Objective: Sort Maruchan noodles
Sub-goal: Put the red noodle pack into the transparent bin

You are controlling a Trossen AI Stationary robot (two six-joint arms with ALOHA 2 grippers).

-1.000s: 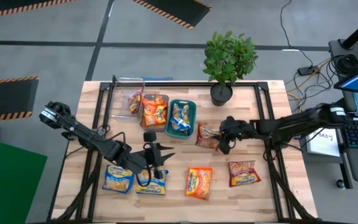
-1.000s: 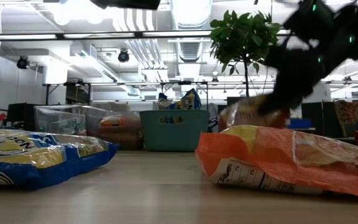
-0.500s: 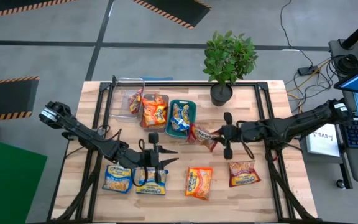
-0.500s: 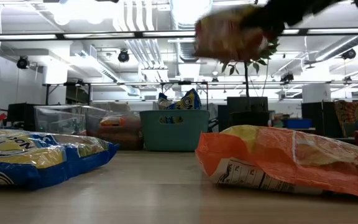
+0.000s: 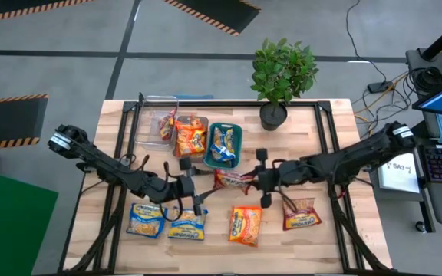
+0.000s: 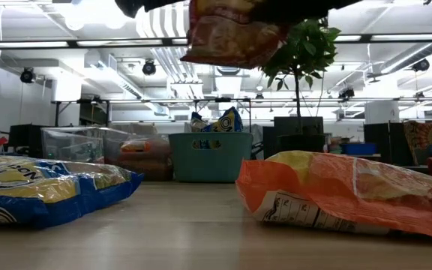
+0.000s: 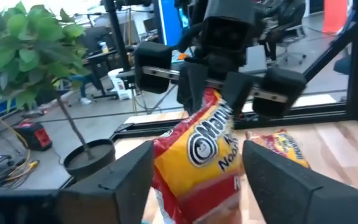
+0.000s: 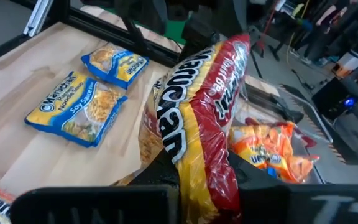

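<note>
- We see a red-and-yellow packet point(image 5: 231, 179) lifted off the table in mid-air between the two arms; the right gripper point(image 5: 262, 179) is clamped on one end of it.
- Left gripper point(image 5: 188, 184) faces that packet with its fingers point(image 7: 122, 177) spread wide, one on each side of it, not closed on it.
- On the packet point(image 8: 194, 118) we read "Maruchan" and part of "Noodle"; in the left wrist view the same packet point(image 7: 199, 158) shows "Noo".
- Two blue-and-yellow packets point(image 5: 166, 220) lie side by side on the front left of the table, one reading "Soy Sauce Flavor" point(image 8: 76, 107).
- An orange packet point(image 5: 245, 225) and a maroon packet point(image 5: 301, 212) lie front centre and front right.
- Table point(image 5: 336, 153) is pale wood planks on a dark frame.
- At the back stand a clear bin point(image 5: 159, 123), a grey bin point(image 5: 190, 136) and a teal bin point(image 5: 222, 145), each with packets inside.
- A potted plant point(image 5: 281, 77) stands at the back edge.
- Beyond the table the low view shows ceiling pipes point(image 6: 156, 30).
</note>
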